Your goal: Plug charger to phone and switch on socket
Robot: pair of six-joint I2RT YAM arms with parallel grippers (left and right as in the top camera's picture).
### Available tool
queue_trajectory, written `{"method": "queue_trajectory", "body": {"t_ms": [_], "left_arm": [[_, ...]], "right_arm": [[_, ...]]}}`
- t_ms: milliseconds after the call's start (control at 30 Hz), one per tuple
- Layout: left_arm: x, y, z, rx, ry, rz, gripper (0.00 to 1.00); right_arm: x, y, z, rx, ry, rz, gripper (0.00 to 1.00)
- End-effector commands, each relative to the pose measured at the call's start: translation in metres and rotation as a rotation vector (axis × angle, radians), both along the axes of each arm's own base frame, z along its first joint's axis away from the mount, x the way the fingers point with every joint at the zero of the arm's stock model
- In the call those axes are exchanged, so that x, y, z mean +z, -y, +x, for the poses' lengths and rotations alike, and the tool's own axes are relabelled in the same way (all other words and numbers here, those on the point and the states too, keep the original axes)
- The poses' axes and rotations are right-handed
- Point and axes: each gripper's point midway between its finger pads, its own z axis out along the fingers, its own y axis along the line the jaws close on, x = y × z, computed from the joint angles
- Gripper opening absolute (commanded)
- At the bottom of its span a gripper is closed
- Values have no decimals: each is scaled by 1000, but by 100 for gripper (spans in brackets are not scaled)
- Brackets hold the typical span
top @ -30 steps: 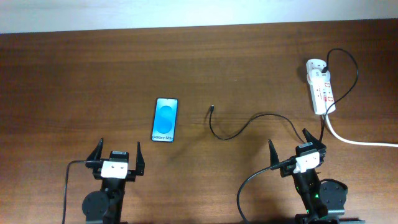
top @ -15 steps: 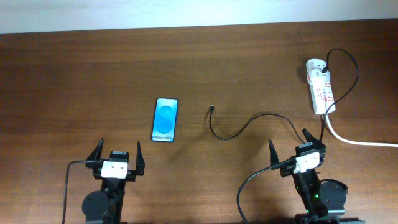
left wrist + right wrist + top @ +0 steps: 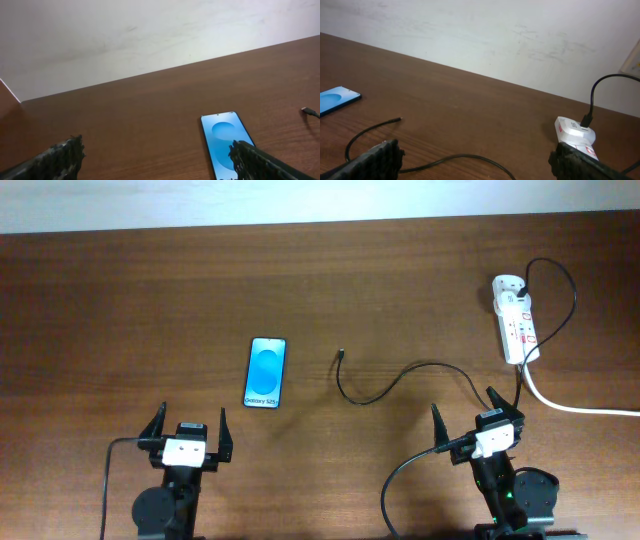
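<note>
The slim black phone with a blue screen [image 3: 265, 371] lies flat on the brown wood counter [image 3: 120, 310], the thin black charger cable [image 3: 395, 381] curls near it, and the left fingers [image 3: 157, 428] and right fingers [image 3: 437, 430] are open and empty.

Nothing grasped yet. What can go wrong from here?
1. The thin black charger cable passes right by the open right end effector; reaching for the white power strip may snag it.
2. Its small connector tip sticks up off the brown wooden table, so it is easy to mis-pinch.
3. The slim blue-screened smartphone lies loose; insertion may push it unless the left end effector braces it.
</note>
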Motion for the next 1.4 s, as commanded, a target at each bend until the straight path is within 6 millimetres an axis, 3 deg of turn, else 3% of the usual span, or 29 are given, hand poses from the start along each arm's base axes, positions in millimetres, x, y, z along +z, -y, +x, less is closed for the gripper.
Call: {"method": "queue_trajectory", "body": {"t_ms": [0, 367, 467, 700, 800, 1200, 1367], "left_arm": [[-1, -1, 0, 5, 0, 16, 99], [-1, -2, 0, 11, 1, 17, 99], [12, -28, -1, 164, 51, 25, 99], [-19, 0, 2, 14, -86, -98, 99], [-22, 10, 4, -42, -122, -106, 99], [14, 13, 13, -61, -127, -120, 99], [44, 18, 41, -74, -214, -207, 99]], "right_arm": [[-3, -1, 0, 6, -4, 4, 98], [-3, -1, 0, 6, -4, 4, 99], [-3, -1, 0, 6, -4, 4, 98], [-3, -1, 0, 6, -4, 4, 98], [-3, -1, 0, 6, -4, 4, 98], [-3, -1, 0, 6, -4, 4, 99], [-3, -1, 0, 6, -4, 4, 98]]}}
